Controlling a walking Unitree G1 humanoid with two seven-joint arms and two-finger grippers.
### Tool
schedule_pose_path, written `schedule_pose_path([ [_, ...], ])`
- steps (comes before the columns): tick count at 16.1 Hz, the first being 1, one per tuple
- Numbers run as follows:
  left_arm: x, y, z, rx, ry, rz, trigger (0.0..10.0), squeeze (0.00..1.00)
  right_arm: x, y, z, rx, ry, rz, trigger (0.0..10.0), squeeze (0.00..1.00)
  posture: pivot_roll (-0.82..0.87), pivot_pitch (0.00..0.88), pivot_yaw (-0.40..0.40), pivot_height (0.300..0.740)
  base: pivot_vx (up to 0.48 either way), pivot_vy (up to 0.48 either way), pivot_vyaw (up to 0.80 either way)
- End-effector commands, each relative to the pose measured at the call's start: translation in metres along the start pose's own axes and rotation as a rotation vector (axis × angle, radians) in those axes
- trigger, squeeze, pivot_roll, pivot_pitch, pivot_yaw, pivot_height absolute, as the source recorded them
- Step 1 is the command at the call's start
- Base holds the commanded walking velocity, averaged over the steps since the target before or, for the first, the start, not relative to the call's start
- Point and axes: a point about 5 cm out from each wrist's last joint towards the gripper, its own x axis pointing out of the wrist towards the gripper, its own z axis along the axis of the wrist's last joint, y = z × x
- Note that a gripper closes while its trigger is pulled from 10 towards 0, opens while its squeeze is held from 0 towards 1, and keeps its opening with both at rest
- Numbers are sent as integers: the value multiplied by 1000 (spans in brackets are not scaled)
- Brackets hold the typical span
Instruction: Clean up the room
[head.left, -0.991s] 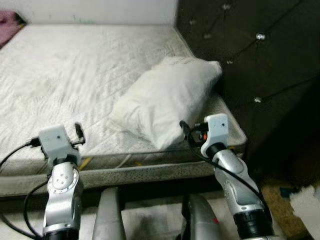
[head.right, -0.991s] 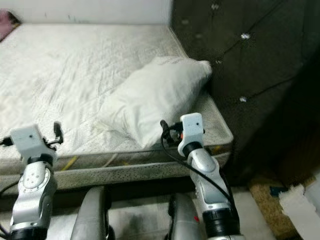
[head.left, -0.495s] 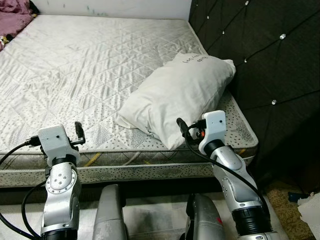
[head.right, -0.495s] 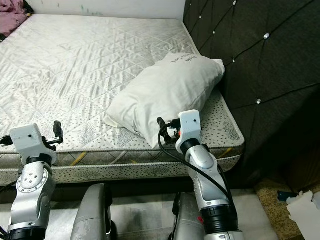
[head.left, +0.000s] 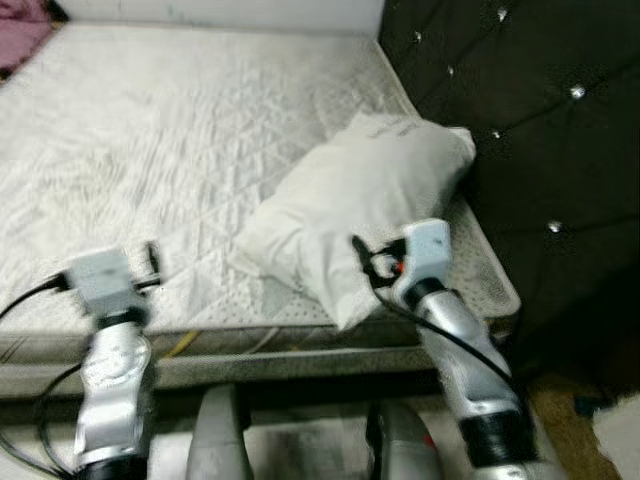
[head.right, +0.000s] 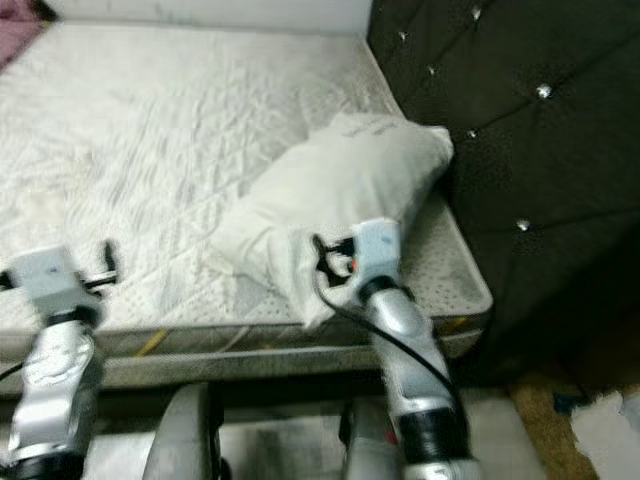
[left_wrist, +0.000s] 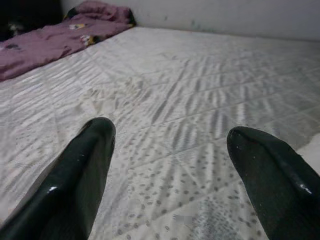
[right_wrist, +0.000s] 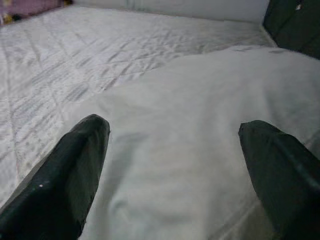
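The right gripper (right_wrist: 172, 170) is standing wide open and empty, with the white pillow (head.left: 360, 205) lying just ahead of it on the mattress (head.left: 150, 150), so this looks like the approach to grasp. Next, it needs closing on the near corner. The left gripper (left_wrist: 170, 165) is hovering open, empty. Dark writing on the pillow is unreadable.

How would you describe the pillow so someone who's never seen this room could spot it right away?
Find the bare quilted mattress and follow it to the dark tufted headboard on the robot's right. The white pillow lies at the near corner, tilted against that headboard. It is the one plump, smooth thing on the flat mattress, just ahead of the right tool.
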Motion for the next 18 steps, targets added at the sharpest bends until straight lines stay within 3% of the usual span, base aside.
schedule_pose_path([
  [1,-1,-9,0,-7,3,-29,10000,0,-6,-11,-5,0,19,-35,10000,0,-94,0,-43,592,0,0,0],
  [5,0,-10,0,-9,3,-25,10000,0,-5,-11,-5,4,19,-33,10000,0,-94,0,-43,587,0,0,0],
  [8,1,-10,0,-10,5,-25,10000,0,-5,-11,-6,5,21,-31,10000,0,-92,0,-44,557,0,0,0],
  [15,2,-11,0,-13,10,-23,10000,0,-4,-9,-10,1,56,-21,10000,0,-95,0,-43,557,0,0,0],
  [18,2,-12,0,-15,10,-21,10000,0,-3,-10,-9,-1,54,-25,10000,0,-96,0,-46,532,0,0,0],
])
